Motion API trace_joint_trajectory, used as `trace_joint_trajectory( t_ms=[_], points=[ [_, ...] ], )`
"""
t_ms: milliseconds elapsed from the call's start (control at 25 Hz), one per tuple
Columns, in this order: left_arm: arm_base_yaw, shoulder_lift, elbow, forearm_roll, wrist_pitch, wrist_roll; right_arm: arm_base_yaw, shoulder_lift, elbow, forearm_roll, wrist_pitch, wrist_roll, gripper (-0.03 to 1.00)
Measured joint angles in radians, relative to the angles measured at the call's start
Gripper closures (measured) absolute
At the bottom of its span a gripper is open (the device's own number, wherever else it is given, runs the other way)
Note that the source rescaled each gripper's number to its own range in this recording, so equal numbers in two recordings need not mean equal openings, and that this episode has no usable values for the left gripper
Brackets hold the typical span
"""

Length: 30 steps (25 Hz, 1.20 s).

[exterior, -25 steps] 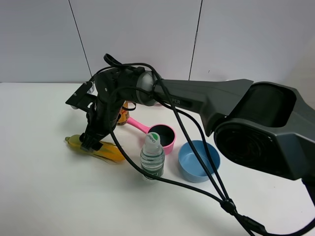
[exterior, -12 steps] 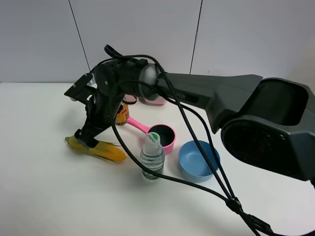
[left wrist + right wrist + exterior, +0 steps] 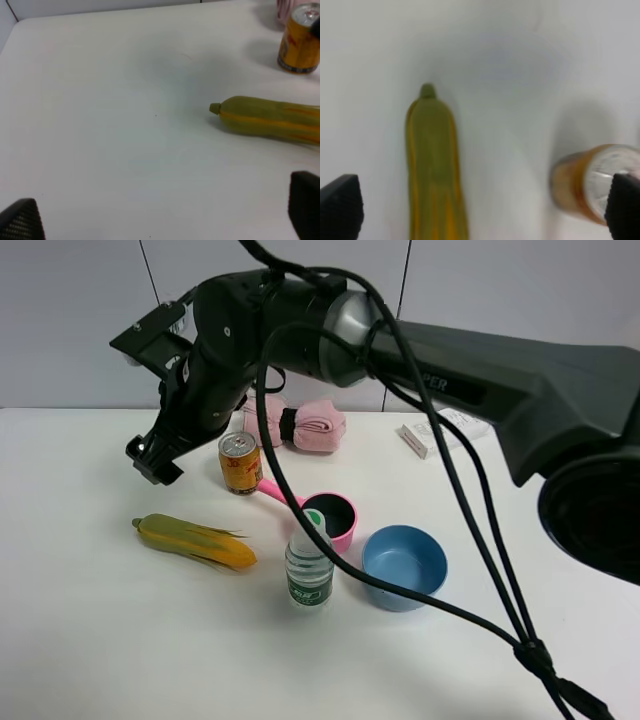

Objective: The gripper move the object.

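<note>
The toy corn cob (image 3: 195,542), yellow with green-yellow husk and a green stem end, lies flat on the white table at the left. It also shows in the left wrist view (image 3: 270,120) and in the right wrist view (image 3: 434,165). My right gripper (image 3: 155,458) reaches across from the right and hangs well above the cob's stem end. It is open and empty, and its fingertips (image 3: 340,205) stand wide apart. My left gripper (image 3: 162,215) is high over the table, left of the cob, open and empty. It does not show in the exterior high view.
An orange can (image 3: 240,462) stands behind the cob. A pink scoop (image 3: 320,512), a water bottle (image 3: 309,565) and a blue bowl (image 3: 404,565) sit to the cob's right. A pink cloth roll (image 3: 300,425) and a white box (image 3: 440,430) lie at the back.
My right gripper was down on the cob's stem end. It has let go and risen up and back, and the cob stays lying on the table.
</note>
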Motion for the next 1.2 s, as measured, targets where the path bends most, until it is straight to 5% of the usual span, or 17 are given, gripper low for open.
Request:
trace_joint_trajectory(
  t_ms=[440, 1040, 1200],
  points=[
    [0.000, 0.000, 0.000, 0.000, 0.000, 0.000, -0.149, -0.149, 0.000, -0.122, 0.019, 0.125, 0.01],
    [0.000, 0.000, 0.000, 0.000, 0.000, 0.000, -0.464, -0.322, 0.000, -0.229, 0.367, 0.198, 0.01],
    [0.000, 0.000, 0.000, 0.000, 0.000, 0.000, -0.531, -0.374, 0.052, -0.243, 0.394, 0.231, 0.01]
  ],
)
